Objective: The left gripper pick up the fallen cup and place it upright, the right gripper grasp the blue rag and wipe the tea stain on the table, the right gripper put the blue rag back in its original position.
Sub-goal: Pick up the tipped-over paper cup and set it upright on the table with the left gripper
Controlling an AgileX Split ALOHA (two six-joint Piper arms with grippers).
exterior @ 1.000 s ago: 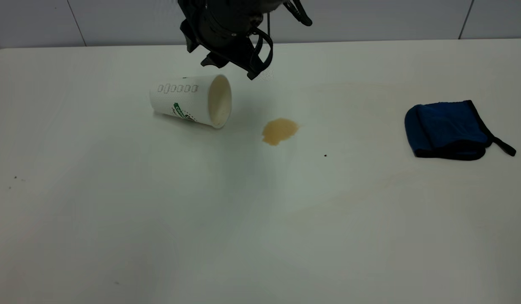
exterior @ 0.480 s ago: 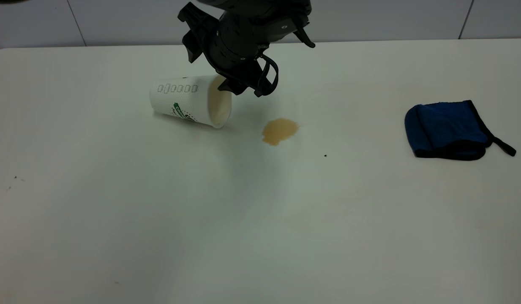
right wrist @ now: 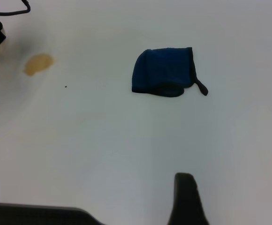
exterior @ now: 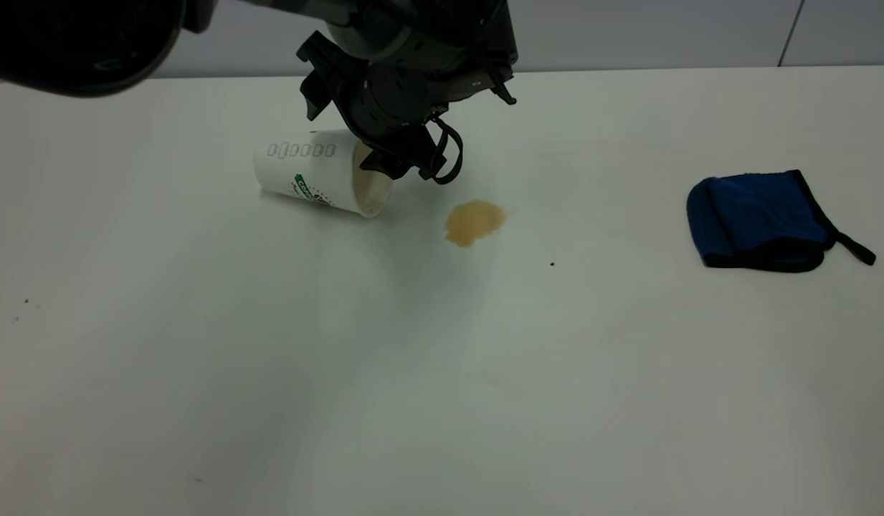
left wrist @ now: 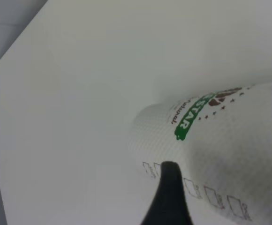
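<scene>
The cup lies on its side on the white worktop, its cream mouth turned toward the tea stain and its green banner logo showing on the low side of the wall. The left pincer is down at the cup's mouth – one black finger hangs above the cup's outer wall on the side away from the stain, the other dark tip sits over the mouth opening, so the pincer stands spread with the rim between its fingers, and I cannot tell whether either finger touches the paper. In the left wrist view the cup's textured wall fills much of the picture, lettering and brown bean emblem plain to read, with one black fingertip close against it. The tan-brown stain sits near the cup's mouth, apart from it, and a tiny black speck lies a little farther on. The blue rag rests folded well off toward the right arm's side, its short black strap pointing away from the cup – untouched. Of the right pincer only one black finger and a dark bar show in its own wrist view, high above the bare worktop with the rag beyond it; whether it is open or closed cannot be told
</scene>
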